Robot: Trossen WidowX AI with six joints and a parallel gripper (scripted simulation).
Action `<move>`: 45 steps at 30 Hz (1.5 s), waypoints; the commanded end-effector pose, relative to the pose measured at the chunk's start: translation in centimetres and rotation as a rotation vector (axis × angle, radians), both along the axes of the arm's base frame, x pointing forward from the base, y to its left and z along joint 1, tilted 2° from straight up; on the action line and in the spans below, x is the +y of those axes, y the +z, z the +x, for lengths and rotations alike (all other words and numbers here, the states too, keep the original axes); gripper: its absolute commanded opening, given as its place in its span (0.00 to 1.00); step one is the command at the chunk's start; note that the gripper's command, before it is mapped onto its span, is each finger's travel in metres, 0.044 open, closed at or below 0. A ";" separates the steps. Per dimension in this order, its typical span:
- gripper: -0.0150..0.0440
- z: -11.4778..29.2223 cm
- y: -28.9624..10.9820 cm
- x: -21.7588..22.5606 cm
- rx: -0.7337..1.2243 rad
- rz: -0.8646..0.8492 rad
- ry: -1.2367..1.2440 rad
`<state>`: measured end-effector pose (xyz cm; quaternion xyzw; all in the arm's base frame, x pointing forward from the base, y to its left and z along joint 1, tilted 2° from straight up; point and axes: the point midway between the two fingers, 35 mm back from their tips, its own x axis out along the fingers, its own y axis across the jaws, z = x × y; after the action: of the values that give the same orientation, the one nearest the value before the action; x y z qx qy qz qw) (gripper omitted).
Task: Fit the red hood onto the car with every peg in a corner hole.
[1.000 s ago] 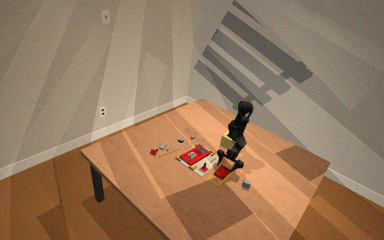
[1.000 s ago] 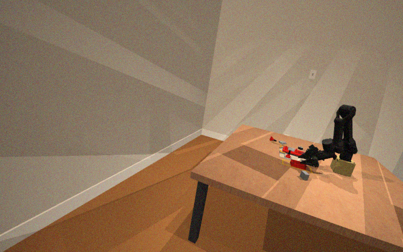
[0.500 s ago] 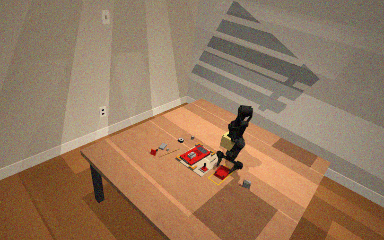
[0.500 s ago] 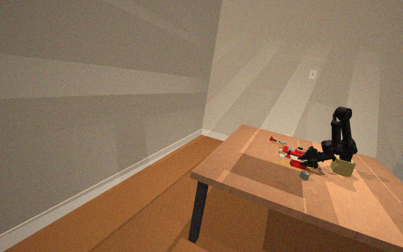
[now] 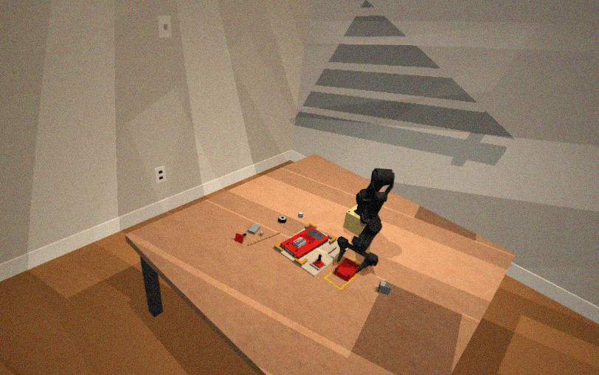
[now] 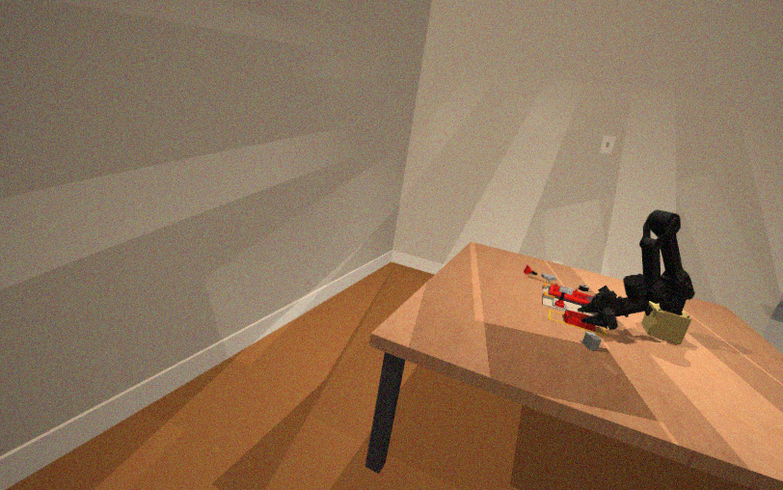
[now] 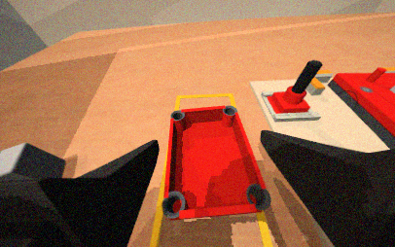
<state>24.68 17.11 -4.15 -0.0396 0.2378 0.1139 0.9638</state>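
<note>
Open end effector (image 7: 209, 160) straddling hood (image 7: 212, 162), free gaps each side, black-handled clamp (image 7: 297, 92) close right

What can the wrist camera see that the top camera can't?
Only the wrist view shows the red hood close up: its hollow inside faces up, with a grey hole in each corner, and one black finger on each side. Only the top view shows the whole arm, the little parts farther off, and the room. Both show the hood in its yellow outline, the open gripper and the chassis.
</note>
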 end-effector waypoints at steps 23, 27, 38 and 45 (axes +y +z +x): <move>1.00 0.1 -1.2 0.1 -0.002 0.002 0.005; 0.87 0.0 -1.1 -0.1 0.000 0.000 0.000; 0.71 0.0 -1.1 -0.1 0.000 0.000 0.000; 0.40 0.2 -0.1 0.2 0.000 0.000 0.000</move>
<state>24.84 17.22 -4.77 -0.0400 0.2377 0.1138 0.9638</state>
